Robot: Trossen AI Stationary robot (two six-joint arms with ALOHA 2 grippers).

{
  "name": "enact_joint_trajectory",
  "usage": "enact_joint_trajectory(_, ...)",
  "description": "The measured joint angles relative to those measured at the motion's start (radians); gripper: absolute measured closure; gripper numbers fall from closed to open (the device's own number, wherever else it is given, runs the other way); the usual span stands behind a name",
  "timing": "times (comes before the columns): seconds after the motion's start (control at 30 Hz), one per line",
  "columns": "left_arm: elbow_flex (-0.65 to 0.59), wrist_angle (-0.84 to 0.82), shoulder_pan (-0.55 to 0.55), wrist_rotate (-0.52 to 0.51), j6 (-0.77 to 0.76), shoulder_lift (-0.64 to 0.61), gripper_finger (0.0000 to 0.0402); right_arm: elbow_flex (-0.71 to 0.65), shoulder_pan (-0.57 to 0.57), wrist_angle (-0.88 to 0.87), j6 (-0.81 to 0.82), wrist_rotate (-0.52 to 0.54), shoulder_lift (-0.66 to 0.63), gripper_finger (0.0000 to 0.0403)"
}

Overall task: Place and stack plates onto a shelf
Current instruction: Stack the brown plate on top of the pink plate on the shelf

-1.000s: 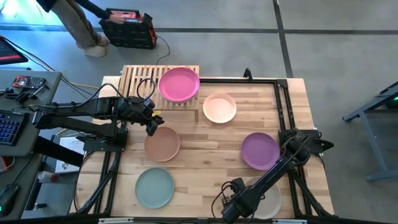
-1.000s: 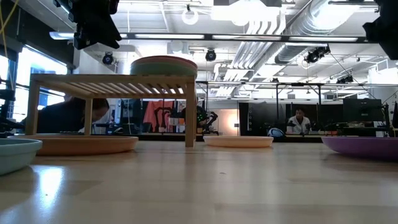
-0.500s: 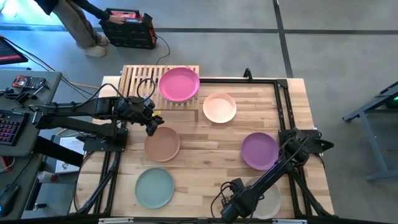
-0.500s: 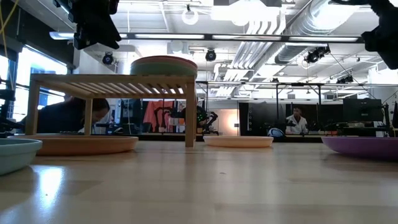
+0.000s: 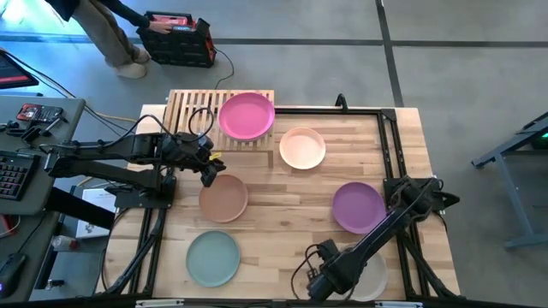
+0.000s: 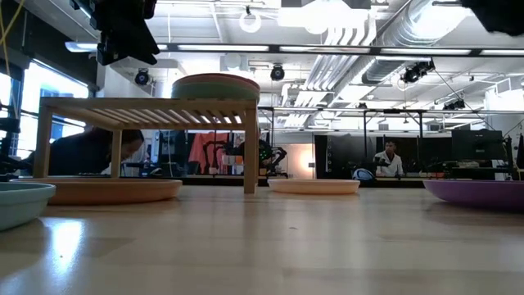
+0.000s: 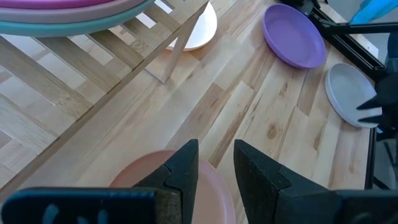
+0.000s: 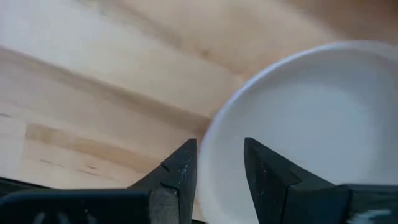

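Observation:
The light-wood shelf [image 5: 197, 109] stands at the table's far left and carries a stack of plates, magenta on top [image 5: 247, 115] and teal beneath [image 7: 74, 25]. On the table lie the peach [image 5: 302, 147], purple [image 5: 358, 207], brown [image 5: 223, 198], sage green [image 5: 212, 258] and beige [image 5: 370, 275] plates. My left gripper [image 5: 208, 174] hovers open and empty over the brown plate's far edge [image 7: 155, 165]. My right gripper [image 5: 324, 281] is open at the near edge, with one finger on each side of the beige plate's left rim [image 8: 214, 134]. My right gripper has its two fingers astride the beige plate's rim [image 8: 211, 146], one over the plate's inside and one outside it. I cannot tell whether either finger touches the rim. The plate lies flat on the table.
Black frame rails [image 5: 390, 137] run along the table's far and right sides. A person [image 5: 103, 26] stands on the floor beyond the far left corner. Bare tabletop [image 5: 282, 222] lies between the brown and purple plates.
My right gripper has risen a little over the beige plate's rim. In the low view its arm has risen toward the top of the picture.

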Motion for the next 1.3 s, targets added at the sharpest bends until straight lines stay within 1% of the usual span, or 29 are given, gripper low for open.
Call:
enact_joint_trajectory(0.13, 0.0, -0.002, 0.0, 0.0, 0.0, 0.0, 0.0312, 0.0, -0.029, -0.084, -0.056, 0.006, -0.03, 0.0295)
enact_joint_trajectory(0.23, 0.0, -0.005, 0.0, 0.0, 0.0, 0.0, 0.0312, 0.0, -0.066, -0.139, -0.122, 0.032, -0.059, 0.0295)
enact_joint_trajectory(0.53, 0.0, -0.043, 0.0, 0.0, 0.0, 0.0, 0.0312, 0.0, -0.203, -0.243, -0.46, 0.058, -0.078, 0.0295)
enact_joint_trajectory(0.73, 0.0, -0.096, 0.0, 0.0, 0.0, 0.0, 0.0312, 0.0, -0.285, -0.342, -0.621, 0.095, -0.078, 0.0295)
enact_joint_trajectory(0.9, 0.0, -0.111, 0.0, 0.0, 0.017, 0.0, 0.0312, -0.047, -0.344, -0.334, -0.742, 0.108, -0.078, 0.0295)
enact_joint_trajectory(1.03, 0.0, -0.111, 0.0, 0.0, 0.019, 0.0, 0.0312, -0.108, -0.379, -0.303, -0.794, 0.082, -0.084, 0.0295)
enact_joint_trajectory(1.2, 0.0, -0.111, 0.0, 0.0, 0.019, 0.0, 0.0312, -0.218, -0.4, -0.152, -0.766, 0.057, -0.144, 0.0295)
enact_joint_trajectory(1.3, 0.0, -0.11, 0.003, 0.0, 0.019, 0.0, 0.0312, -0.271, -0.404, -0.132, -0.724, 0.057, -0.182, 0.0295)
